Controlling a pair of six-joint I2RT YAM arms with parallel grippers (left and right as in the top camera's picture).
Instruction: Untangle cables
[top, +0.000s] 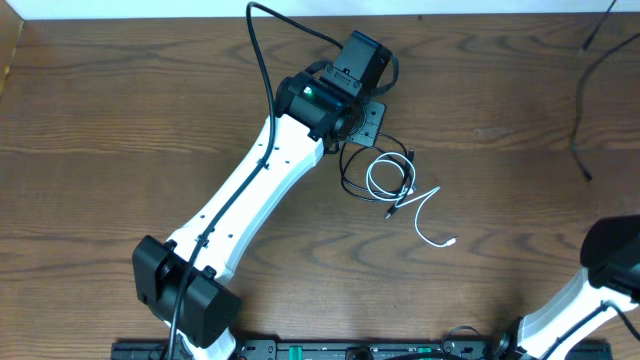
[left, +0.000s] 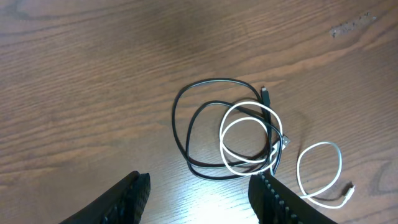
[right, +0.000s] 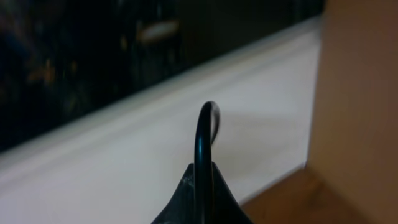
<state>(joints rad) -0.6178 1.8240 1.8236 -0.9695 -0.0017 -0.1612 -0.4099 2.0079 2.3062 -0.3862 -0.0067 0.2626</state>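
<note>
Hovering over the counter (left: 93, 93), the left pincer (left: 202, 199) is partly open and empty, probably readying to straddle the black cable (left: 217, 79) where the white cable (left: 222, 134) is coiling through its loops (the right pincer's (right: 198, 190) state I cannot tell).

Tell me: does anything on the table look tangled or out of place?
Yes. The black cable and the white cable lie with coils overlapping in one tangle, ahead of the open left gripper. Nothing looks damaged.
</note>
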